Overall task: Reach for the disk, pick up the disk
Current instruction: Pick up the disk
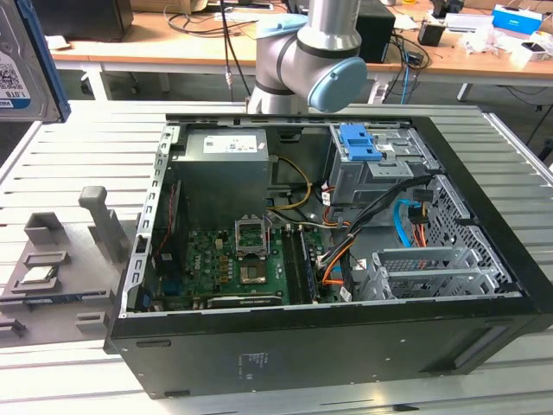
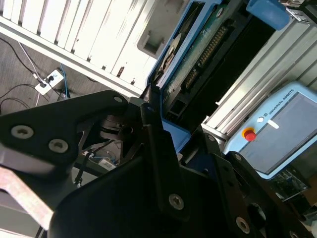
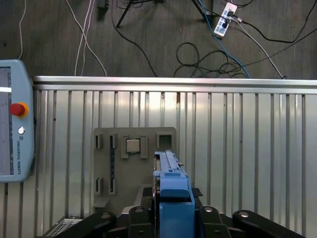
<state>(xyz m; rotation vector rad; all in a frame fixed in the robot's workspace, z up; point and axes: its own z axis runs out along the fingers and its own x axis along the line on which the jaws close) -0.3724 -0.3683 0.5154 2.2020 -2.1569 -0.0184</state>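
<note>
Gripper (image 3: 174, 225) fingers are clenched on the disk (image 3: 172, 191), pinching its blue bracket, seen edge-on in the first wrist view. The disk hangs in the air over the slatted table (image 3: 247, 148), above the grey fixture (image 3: 131, 181) holding a chip (image 3: 132, 145). In the exterior view it sits at the far left, well apart from the open computer case (image 1: 346, 259).

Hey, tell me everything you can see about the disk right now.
The disk is a flat silver-grey drive with a white-and-blue label, framed in blue plastic. The second wrist view shows a green circuit board on its other face. It stands on edge, clamped in the gripper, held clear above the slatted metal table; nothing else touches it.
</note>
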